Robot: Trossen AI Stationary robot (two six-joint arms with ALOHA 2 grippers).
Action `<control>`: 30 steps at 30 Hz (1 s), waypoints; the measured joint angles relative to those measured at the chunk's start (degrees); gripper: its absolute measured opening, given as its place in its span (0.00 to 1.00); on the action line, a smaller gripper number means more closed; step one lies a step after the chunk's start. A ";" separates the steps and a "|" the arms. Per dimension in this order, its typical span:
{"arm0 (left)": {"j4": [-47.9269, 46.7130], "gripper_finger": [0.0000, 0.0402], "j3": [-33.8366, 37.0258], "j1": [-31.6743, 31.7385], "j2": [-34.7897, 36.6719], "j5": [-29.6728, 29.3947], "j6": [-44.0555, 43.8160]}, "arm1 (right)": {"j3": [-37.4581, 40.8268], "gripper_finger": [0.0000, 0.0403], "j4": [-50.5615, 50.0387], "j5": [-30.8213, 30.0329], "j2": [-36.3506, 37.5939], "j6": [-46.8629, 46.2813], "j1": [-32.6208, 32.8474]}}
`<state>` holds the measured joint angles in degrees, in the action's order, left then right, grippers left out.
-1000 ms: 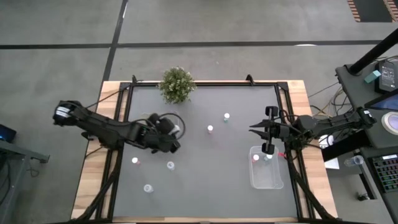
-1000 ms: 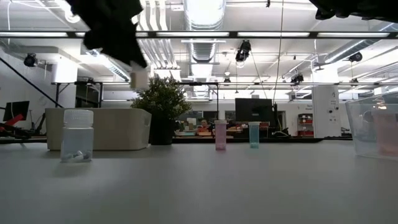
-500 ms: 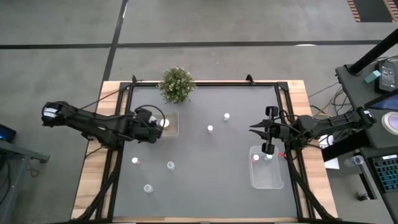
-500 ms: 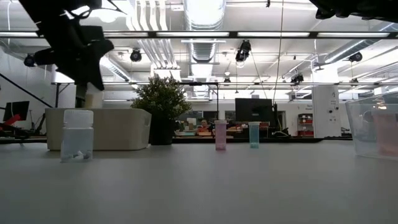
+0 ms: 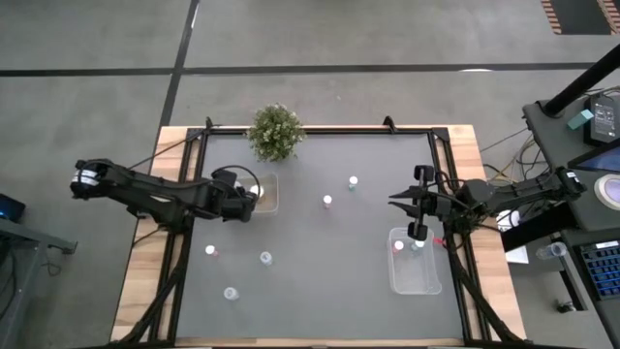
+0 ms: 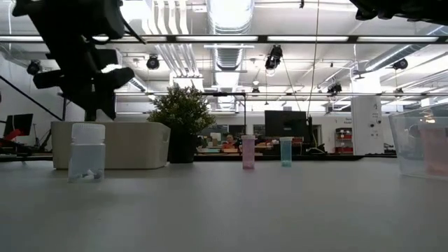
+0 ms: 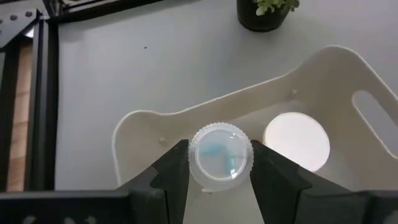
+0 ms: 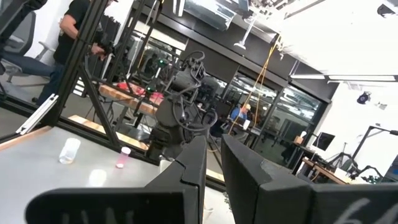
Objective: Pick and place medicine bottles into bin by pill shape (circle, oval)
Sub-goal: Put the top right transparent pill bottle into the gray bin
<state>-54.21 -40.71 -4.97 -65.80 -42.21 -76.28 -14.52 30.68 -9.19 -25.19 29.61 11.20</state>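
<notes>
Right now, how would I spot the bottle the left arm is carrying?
Find the potted plant at the table's far edge, then the white bin just in front of it. The bottle, clear with a ribbed see-through cap, is the only one off the table, clamped in the left gripper over that bin.

The plant (image 5: pixel 276 131) stands at the table's (image 5: pixel 320 281) far edge, left of centre. Just in front of it sits a bin (image 5: pixel 265 193), with the left gripper (image 5: pixel 248 192) over it. Two bottles (image 5: pixel 327 201) stand mid-table. Three bottles (image 5: pixel 265 257) stand near the front-left corner. Another bin (image 5: pixel 415 271) lies by the right edge.
</notes>
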 joint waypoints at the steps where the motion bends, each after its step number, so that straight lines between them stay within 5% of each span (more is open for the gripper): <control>1: 0.65 0.32 0.00 0.36 -0.61 0.14 0.04 | 0.00 0.09 0.02 0.00 0.00 0.00 0.00; 30: 4.48 0.32 0.02 5.92 -8.53 4.15 0.12 | 0.00 0.09 0.30 0.00 0.02 0.46 0.00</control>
<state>-49.73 -40.69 0.95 -74.32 -38.06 -76.16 -14.52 30.98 -9.19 -25.17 30.06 11.20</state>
